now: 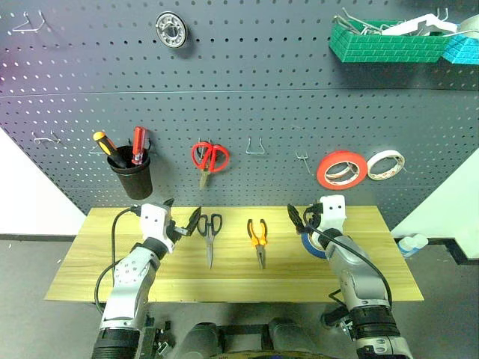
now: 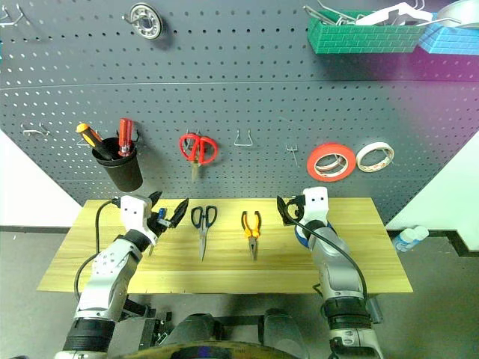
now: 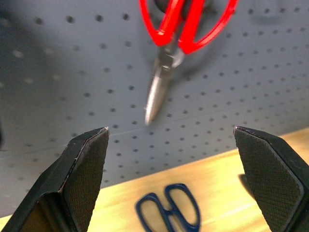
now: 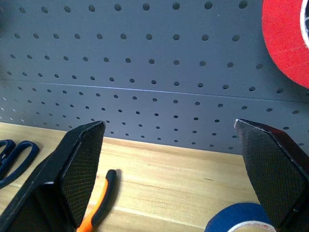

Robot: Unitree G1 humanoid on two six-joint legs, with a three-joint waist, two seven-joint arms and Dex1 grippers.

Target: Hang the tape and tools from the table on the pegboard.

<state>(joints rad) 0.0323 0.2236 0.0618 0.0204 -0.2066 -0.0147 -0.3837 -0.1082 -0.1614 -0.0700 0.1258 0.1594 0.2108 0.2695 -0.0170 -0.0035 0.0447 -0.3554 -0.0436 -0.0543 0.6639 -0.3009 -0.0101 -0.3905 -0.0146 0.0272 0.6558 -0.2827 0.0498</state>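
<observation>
Dark grey pegboard [image 1: 239, 112] behind, carrying red scissors [image 1: 209, 158], a red tape roll [image 1: 341, 169], a cream roll [image 1: 386, 164] and a black cup [image 1: 133, 176] of screwdrivers. Wood-grain desk [image 1: 105, 258] below, bearing black-handled scissors [image 1: 210, 233] and orange-handled pliers [image 1: 258, 239] side by side at mid-desk. Blue tape [image 1: 313, 245] flat on the desk, just beneath the right gripper [image 1: 307, 218]. Blue-handled screwdriver [image 2: 156, 223] partly hidden by the left gripper [image 1: 182, 219]. Fingers of both spread wide, gripping nothing.
</observation>
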